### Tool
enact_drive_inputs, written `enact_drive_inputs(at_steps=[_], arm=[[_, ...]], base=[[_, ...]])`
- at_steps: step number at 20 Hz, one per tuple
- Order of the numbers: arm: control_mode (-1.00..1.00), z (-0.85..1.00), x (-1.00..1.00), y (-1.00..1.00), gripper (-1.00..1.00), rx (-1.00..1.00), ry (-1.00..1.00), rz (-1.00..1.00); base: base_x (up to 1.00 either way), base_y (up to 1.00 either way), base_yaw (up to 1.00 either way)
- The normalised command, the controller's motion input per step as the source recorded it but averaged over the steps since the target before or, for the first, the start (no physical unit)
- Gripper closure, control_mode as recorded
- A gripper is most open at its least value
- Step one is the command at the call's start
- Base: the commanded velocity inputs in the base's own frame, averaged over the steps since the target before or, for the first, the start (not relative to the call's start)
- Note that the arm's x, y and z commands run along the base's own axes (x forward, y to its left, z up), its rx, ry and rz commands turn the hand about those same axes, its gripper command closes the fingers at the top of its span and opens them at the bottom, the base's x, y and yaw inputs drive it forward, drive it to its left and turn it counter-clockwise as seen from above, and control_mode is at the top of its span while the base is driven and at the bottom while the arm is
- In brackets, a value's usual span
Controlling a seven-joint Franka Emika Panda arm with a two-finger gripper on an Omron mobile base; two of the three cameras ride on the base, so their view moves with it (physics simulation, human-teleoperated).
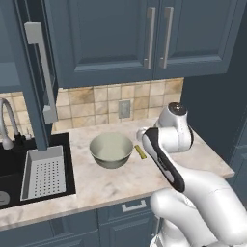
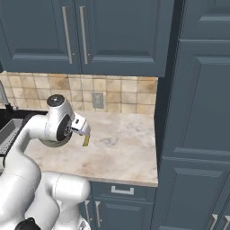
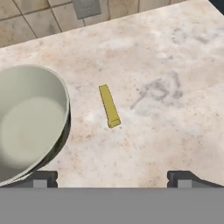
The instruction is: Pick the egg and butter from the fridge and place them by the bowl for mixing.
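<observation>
End effector (image 3: 112,177) spread wide, apparently empty, above butter (image 3: 109,106).

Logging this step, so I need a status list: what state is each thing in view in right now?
butter: lying flat on the counter, beside the bowl, not touching it
bowl: upright, empty
pincer: open, holding nothing, above the counter
upper cabinets: doors closed, except one open at the left
sink tray: empty, in the sink
</observation>
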Motion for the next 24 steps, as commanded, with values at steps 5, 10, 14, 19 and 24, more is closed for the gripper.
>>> enact_drive_inputs(at_steps=[5,10,14,19,24], arm=[[-1.00,0.38,-0.41,-0.01,-1.00,0.00,-0.09,0.00],[-1.00,0.39,-0.36,0.00,-1.00,-0.01,-0.03,0.00],[-1.00,0.29,-0.29,0.00,-1.00,0.00,0.00,0.02],[-1.00,0.06,-0.06,0.00,-1.00,0.00,-0.01,0.00],[1.00,0.00,0.00,0.00,-1.00,0.00,0.00,0.00]], base=[[0.00,0.00,0.00],[0.00,0.00,0.00],[0.00,0.00,0.00],[0.00,0.00,0.00],[-0.07,0.00,0.00]])
